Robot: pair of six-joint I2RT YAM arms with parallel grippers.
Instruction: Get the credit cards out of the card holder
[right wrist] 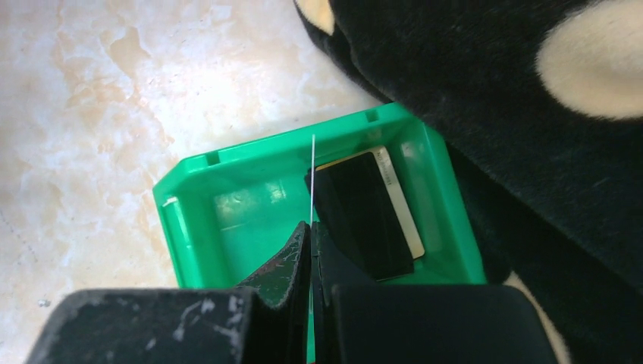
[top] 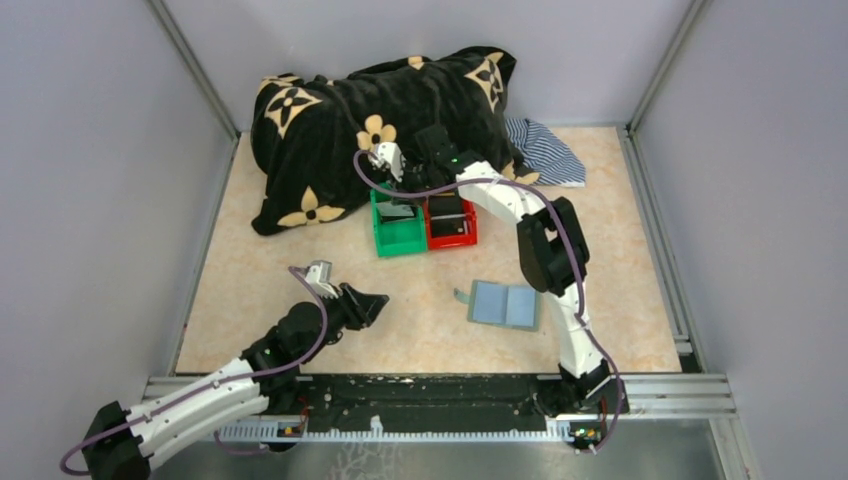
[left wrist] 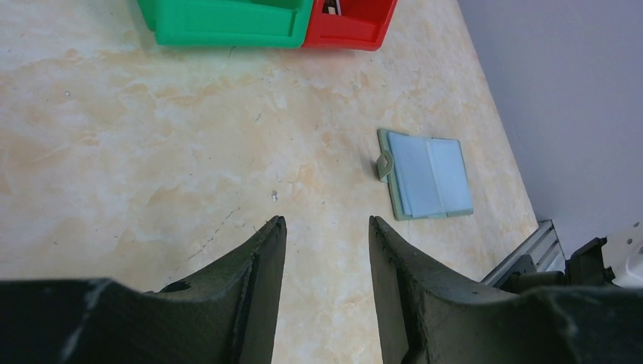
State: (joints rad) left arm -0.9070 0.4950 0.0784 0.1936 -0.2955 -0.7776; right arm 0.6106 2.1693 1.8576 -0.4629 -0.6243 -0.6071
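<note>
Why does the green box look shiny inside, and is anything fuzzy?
Right wrist view: pale glare on the green box floor; the right gripper, shut on a thin card, looks soft, being near the lens. Left wrist view: the open left gripper is soft too, the table sharp. Top view: even light, soft shadows.

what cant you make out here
Held card: right wrist shows only its edge, between right fingers.
Red bin contents: top view, they look small and dark; left wrist, frame edge cuts them.
Card holder pockets: too small in top and left wrist views to tell if cards remain.
</note>
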